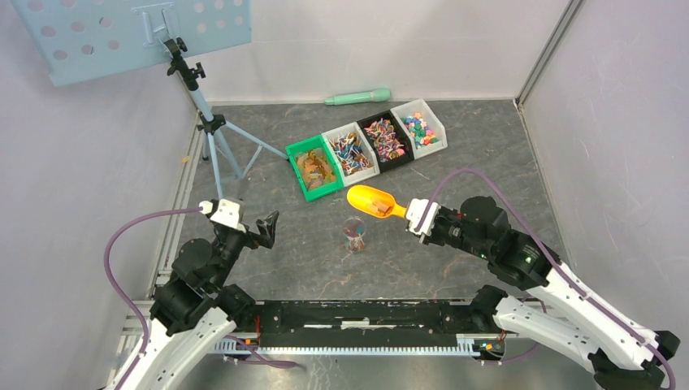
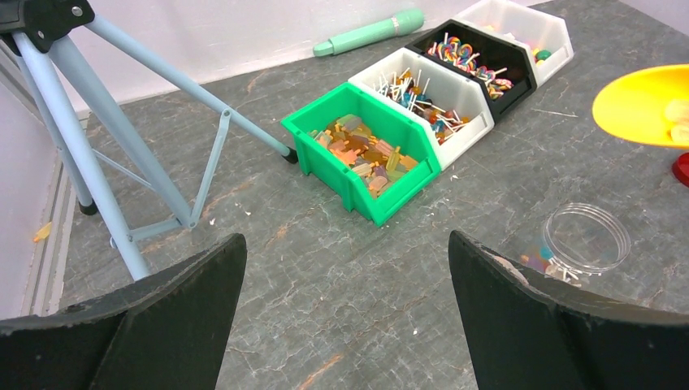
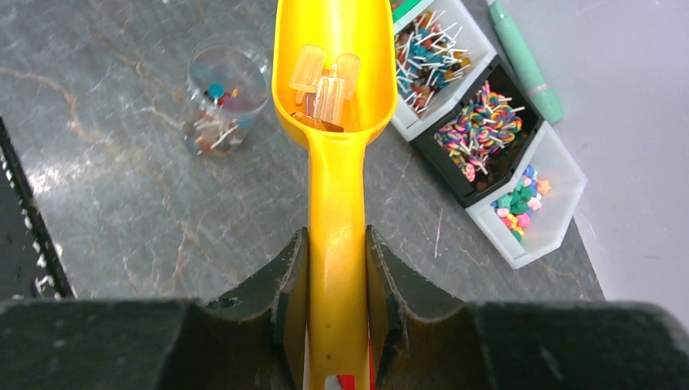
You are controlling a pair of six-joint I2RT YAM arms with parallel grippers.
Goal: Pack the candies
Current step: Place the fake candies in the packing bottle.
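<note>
My right gripper (image 1: 414, 218) (image 3: 336, 244) is shut on the handle of the yellow scoop (image 1: 374, 201) (image 3: 335, 49). The scoop is held level, above and just right of the clear jar (image 1: 354, 231) (image 3: 226, 89). A few pale golden-brown candies (image 3: 325, 81) lie in the scoop's bowl. The jar holds several mixed candies at its bottom. More candies fill four bins behind it: green (image 1: 315, 169), white (image 1: 351, 152), black (image 1: 385, 138) and white (image 1: 418, 126). My left gripper (image 1: 266, 230) (image 2: 348, 244) is open and empty, left of the jar (image 2: 585, 240).
A light-blue tripod (image 1: 207, 122) stands at the back left, one foot near the green bin (image 2: 361, 150). A mint-green pen-like stick (image 1: 357, 97) lies by the back wall. A small red lid (image 2: 681, 169) shows under the scoop (image 2: 646, 101).
</note>
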